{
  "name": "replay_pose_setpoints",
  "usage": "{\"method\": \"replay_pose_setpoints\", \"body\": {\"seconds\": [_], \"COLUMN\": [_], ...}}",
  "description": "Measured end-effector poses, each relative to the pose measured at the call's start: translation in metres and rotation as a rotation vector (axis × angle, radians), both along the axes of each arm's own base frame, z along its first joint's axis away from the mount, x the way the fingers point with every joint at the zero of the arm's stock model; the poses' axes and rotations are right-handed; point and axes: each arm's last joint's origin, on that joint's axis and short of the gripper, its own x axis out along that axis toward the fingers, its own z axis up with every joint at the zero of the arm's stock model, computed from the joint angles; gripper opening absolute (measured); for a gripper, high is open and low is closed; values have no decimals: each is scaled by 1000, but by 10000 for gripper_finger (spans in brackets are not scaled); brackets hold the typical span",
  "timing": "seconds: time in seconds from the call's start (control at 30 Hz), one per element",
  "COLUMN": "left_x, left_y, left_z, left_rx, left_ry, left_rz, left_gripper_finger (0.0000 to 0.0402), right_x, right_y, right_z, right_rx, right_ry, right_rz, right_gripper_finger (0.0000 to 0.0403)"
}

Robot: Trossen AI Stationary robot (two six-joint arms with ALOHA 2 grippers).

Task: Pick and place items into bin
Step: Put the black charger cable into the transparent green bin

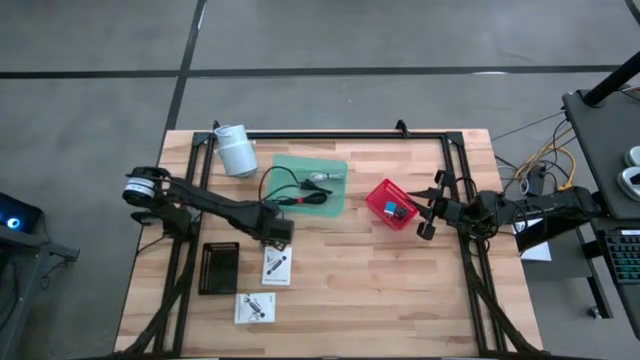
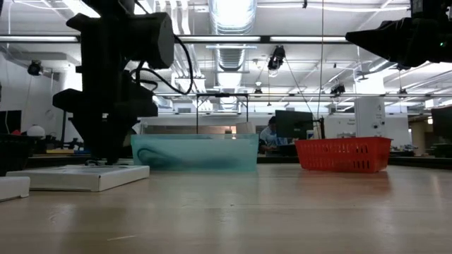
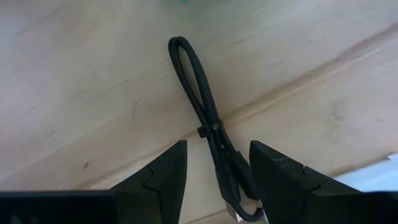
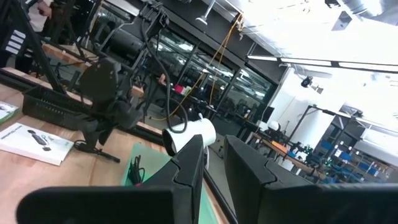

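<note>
A bundled black cable (image 3: 208,118) lies flat on the wooden table, held by a tie around its middle. My left gripper (image 3: 217,180) (image 1: 276,232) is open and low over it. Its fingers stand on either side of the cable's connector end, pointing down. A white printed packet (image 1: 277,265) lies just near of it and a second packet (image 1: 255,307) lies nearer the front edge. The green bin (image 1: 308,183) holds black and silver cables. My right gripper (image 1: 428,212) (image 4: 214,155) waits beside the red basket (image 1: 392,203), its fingers shut on nothing.
A white cylindrical roll (image 1: 237,150) stands at the far left corner. A black tray (image 1: 218,267) lies left of the packets. The red basket holds a small blue item (image 1: 397,209). Black frame rails (image 1: 330,134) run along the far edge and both sides of the table.
</note>
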Motion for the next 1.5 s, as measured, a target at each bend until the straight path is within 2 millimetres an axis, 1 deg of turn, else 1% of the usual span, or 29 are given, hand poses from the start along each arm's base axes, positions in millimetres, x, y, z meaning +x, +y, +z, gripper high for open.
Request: {"method": "replay_pose_setpoints", "body": {"seconds": [0.33,0.43,0.57,0.83,0.93,1.03,1.1,1.17,1.3,1.4,1.5], "left_x": [2,4,5,5,7,10,14,21,39,53,65], "left_y": [2,3,3,3,4,3,2,1,-1,-2,0], "left_z": [-11,-14,-16,-15,-12,-9,-4,3,25,46,68], "left_rx": [5,6,-3,-7,-24,-88,-125,-128,-103,-50,64], "left_ry": [42,54,66,93,91,89,74,45,-44,-109,-160], "left_rz": [5,-17,-38,-158,-184,-252,-316,-385,-529,-622,-702], "left_gripper_finger": [157,149,115,16,8,8,5,3,3,2,2], "right_x": [0,0,0,1,1,1,1,1,1,1,1], "right_y": [0,0,0,0,0,0,0,0,0,0,0], "right_z": [0,0,0,-1,-1,-1,-1,-1,-1,-1,-1], "right_rx": [-1,-1,-8,-1,0,0,2,3,3,3,3], "right_ry": [1,0,5,6,6,7,6,6,6,7,7], "right_rz": [-1,-1,-2,0,0,0,1,1,1,1,1], "right_gripper_finger": [52,52,52,52,52,52,52,52,52,52,52]}}
